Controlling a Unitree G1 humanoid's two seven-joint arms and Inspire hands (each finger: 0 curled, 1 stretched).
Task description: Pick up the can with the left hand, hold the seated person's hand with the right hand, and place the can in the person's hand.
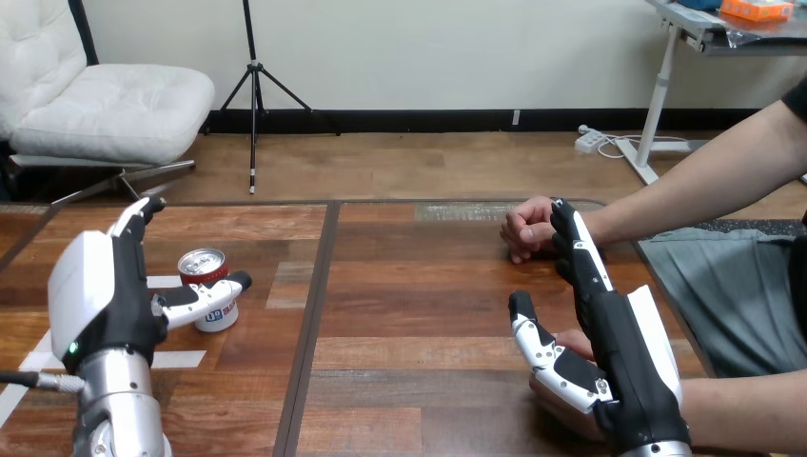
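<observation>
A red and white can (pixel 204 276) with a silver top stands upright on the wooden table (pixel 409 314) at the left. My left hand (pixel 100 295) is just left of it, open, fingers straight and pointing away from me; its thumb (pixel 211 297) reaches across the can's near side. My right hand (pixel 619 352) is open at the right, fingers straight. The person's hand at the lower right (pixel 575 342) lies under its palm, showing between thumb and fingers. The person's other hand (pixel 526 228) rests as a fist on the table by my right fingertips.
White tape strips (pixel 177 359) mark the table around the can. A dark seam (pixel 314 314) runs down the table between the two hands. The person's forearms (pixel 704 181) come in from the right edge.
</observation>
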